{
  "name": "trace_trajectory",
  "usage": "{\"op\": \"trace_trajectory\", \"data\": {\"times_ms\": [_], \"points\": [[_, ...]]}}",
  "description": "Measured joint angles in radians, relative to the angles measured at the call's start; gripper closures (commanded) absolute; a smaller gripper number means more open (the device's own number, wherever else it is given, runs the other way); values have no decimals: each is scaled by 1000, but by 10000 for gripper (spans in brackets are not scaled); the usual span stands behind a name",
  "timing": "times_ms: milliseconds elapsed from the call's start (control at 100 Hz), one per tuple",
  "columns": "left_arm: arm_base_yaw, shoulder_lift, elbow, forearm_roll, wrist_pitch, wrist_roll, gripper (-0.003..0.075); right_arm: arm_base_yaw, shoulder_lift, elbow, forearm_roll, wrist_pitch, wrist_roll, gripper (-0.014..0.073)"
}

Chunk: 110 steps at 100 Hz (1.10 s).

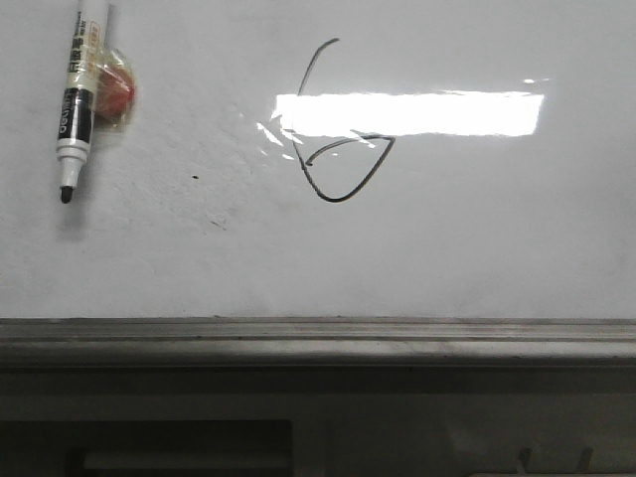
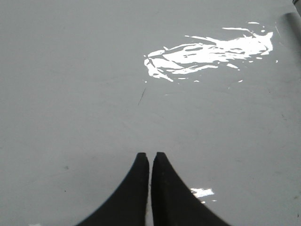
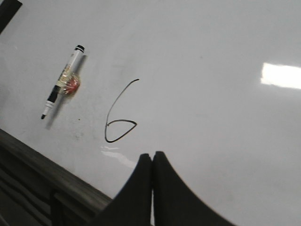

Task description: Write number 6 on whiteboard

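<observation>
The number 6 (image 1: 338,139) is a thin black line on the whiteboard (image 1: 477,238), a tall curved stroke ending in a pointed loop. It also shows in the right wrist view (image 3: 120,117). A black-tipped marker (image 1: 76,99) with a red blob taped to it lies uncapped at the board's far left, also in the right wrist view (image 3: 62,82). My right gripper (image 3: 152,155) is shut and empty, above the board near the 6. My left gripper (image 2: 150,156) is shut and empty over bare board (image 2: 70,94). Neither gripper shows in the front view.
A grey metal ledge (image 1: 318,343) runs along the board's near edge, also in the right wrist view (image 3: 42,169). A bright rectangular glare (image 1: 417,113) crosses the 6. A tiny black speck (image 1: 195,179) sits left of the 6.
</observation>
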Motion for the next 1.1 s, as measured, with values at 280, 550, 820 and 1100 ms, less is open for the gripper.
{"op": "trace_trajectory", "data": {"times_ms": [280, 550, 820, 1100], "points": [[0, 0, 0, 0, 0, 0, 740, -140, 0, 42, -417, -99, 298, 658], [0, 0, 0, 0, 0, 0, 740, -331, 0, 143, -749, -126, 587, 659], [0, 0, 0, 0, 0, 0, 740, -342, 0, 196, -811, -200, 617, 659], [0, 0, 0, 0, 0, 0, 740, -342, 0, 196, -829, -192, 619, 659]]}}
